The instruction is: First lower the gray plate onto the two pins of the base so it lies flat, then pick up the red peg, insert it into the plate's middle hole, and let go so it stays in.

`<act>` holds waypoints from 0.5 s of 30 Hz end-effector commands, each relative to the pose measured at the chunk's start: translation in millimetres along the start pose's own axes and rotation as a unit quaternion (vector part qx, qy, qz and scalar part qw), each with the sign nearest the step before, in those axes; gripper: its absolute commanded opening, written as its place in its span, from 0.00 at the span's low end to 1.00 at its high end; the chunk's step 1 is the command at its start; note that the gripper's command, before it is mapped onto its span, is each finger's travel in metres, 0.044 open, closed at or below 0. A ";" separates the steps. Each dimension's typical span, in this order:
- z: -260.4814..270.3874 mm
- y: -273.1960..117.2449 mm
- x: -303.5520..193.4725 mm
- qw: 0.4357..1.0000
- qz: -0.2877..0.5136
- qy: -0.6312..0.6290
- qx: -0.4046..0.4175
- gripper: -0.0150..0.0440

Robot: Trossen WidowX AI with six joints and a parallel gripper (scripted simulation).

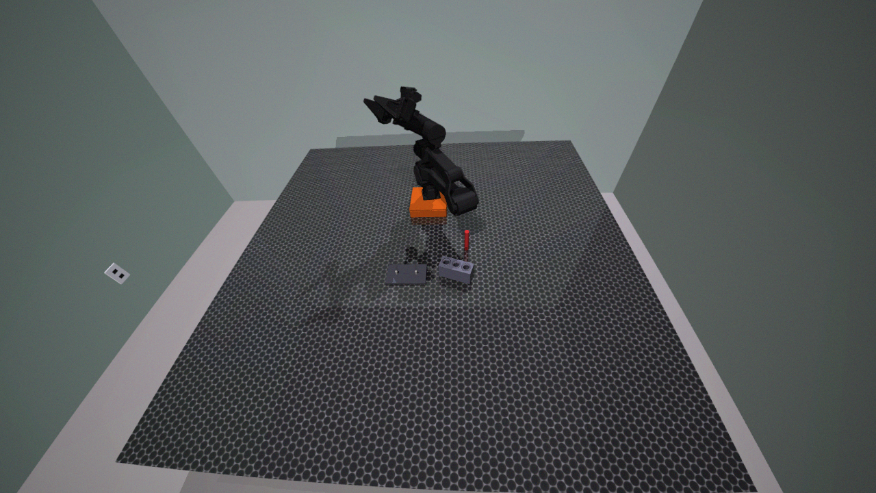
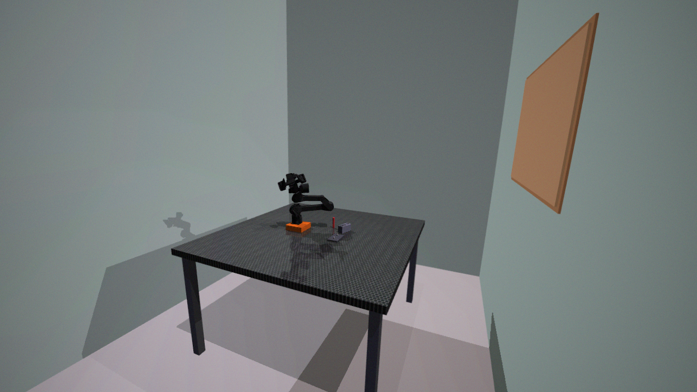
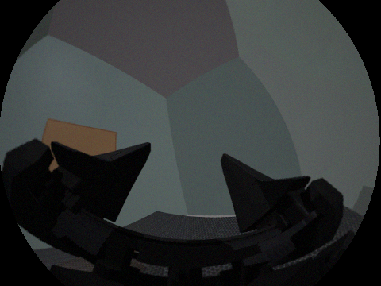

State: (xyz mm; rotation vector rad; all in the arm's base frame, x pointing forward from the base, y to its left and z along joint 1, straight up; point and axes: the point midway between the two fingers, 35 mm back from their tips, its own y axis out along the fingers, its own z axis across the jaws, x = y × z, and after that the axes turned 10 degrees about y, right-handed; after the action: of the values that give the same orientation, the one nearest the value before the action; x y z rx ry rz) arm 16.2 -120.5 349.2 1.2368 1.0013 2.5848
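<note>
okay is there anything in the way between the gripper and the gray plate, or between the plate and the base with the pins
Nothing visible blocks either path. The open gripper is raised high above the table, away from the parts. The gray plate lies right beside the base; the red peg stands behind the plate, off both paths.

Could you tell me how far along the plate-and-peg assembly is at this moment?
Nothing looks done yet. The gray plate lies on the table beside the base, not on its pins. The red peg stands upright behind the plate. The tool is open, empty and raised, far from all parts. Both steps remain: seating the plate, then inserting the peg.
</note>
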 end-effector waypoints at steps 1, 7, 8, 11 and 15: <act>0.0 0.0 0.0 1.000 0.000 0.000 0.000 0.98; -3.3 23.9 25.8 0.999 -0.003 0.046 0.013 1.00; -5.6 29.9 29.8 0.998 -0.001 0.056 0.013 1.00; -14.5 49.8 36.5 0.997 0.010 0.082 0.008 1.00; -28.2 79.4 31.9 0.993 0.043 0.110 -0.006 1.00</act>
State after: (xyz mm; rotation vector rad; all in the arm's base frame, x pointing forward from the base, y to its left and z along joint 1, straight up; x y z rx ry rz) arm -9.8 -162.7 401.6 1.0453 1.0372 2.7697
